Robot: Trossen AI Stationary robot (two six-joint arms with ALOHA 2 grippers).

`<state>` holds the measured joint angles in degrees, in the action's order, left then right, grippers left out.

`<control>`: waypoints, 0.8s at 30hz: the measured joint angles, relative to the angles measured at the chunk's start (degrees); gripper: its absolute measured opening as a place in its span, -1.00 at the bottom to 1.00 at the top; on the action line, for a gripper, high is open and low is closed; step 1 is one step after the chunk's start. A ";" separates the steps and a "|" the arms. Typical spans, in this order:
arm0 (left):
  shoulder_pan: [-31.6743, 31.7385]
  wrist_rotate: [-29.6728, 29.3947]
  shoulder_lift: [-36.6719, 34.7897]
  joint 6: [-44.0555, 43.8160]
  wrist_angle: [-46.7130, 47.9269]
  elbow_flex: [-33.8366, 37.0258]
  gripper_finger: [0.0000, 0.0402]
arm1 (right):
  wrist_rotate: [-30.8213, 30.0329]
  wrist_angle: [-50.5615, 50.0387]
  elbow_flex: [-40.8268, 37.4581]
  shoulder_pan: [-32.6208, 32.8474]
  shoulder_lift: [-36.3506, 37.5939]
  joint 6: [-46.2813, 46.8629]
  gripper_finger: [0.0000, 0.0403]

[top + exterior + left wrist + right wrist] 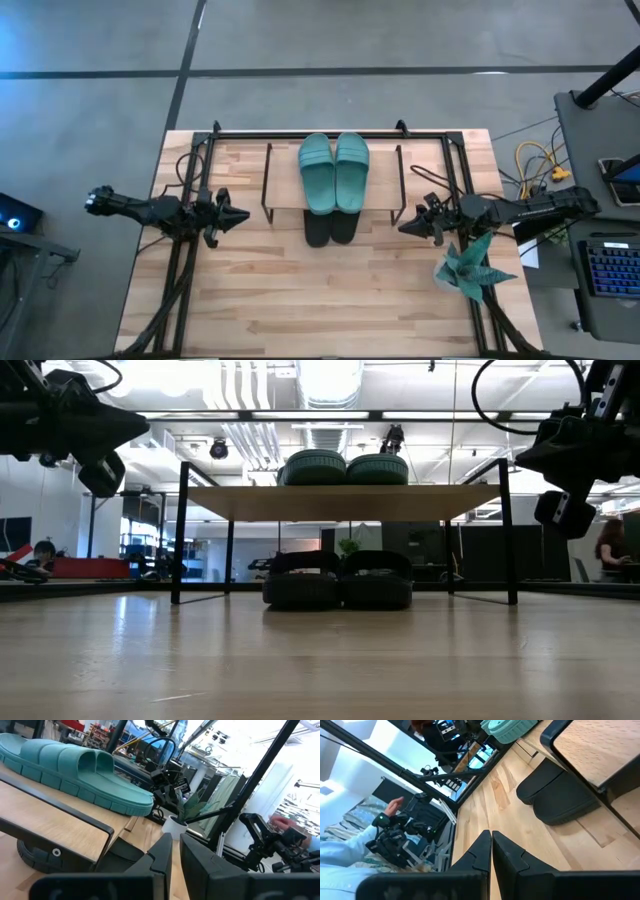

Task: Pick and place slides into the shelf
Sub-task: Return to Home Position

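Observation:
The shelf (285, 178) stands mid-table toward the far edge, on thin black legs. Two teal slides (334, 172) lie side by side on its wooden top board (340, 502). Two black slides (331, 228) rest on the table under the board, their ends poking out toward the near edge (338, 582). My left gripper (243, 215) hovers shut left of the shelf, pointing level at it. My right gripper (404, 227) hovers shut to the shelf's right, also pointing at it. Neither gripper holds anything. The left wrist view shows a teal slide (75, 770); the right wrist view shows a black one (560, 795).
A green spiky plant (470, 265) in a white pot stands near my right gripper, toward the near right. A black frame (300, 133) runs around the table. A person's hand (395, 805) shows beyond the table's edge. Bare wood lies in front of the shelf.

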<state>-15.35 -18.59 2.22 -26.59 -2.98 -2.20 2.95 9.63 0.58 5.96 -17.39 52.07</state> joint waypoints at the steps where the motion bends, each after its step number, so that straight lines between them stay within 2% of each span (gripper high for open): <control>1: 0.00 0.00 0.00 0.00 0.00 0.00 -0.89 | 0.00 0.00 0.00 0.00 0.00 0.00 -0.96; 7: 0.00 -0.02 -0.38 0.00 0.03 0.03 -0.89 | -0.01 -0.08 0.00 0.00 0.44 0.02 -0.96; 24: 0.02 -0.09 -0.66 0.00 -0.24 1.01 -0.89 | -0.01 -0.36 0.00 0.00 14.82 0.00 -0.96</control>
<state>-15.33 -18.68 1.56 -26.59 -3.22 -1.18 2.94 9.27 0.58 5.96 -2.57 52.07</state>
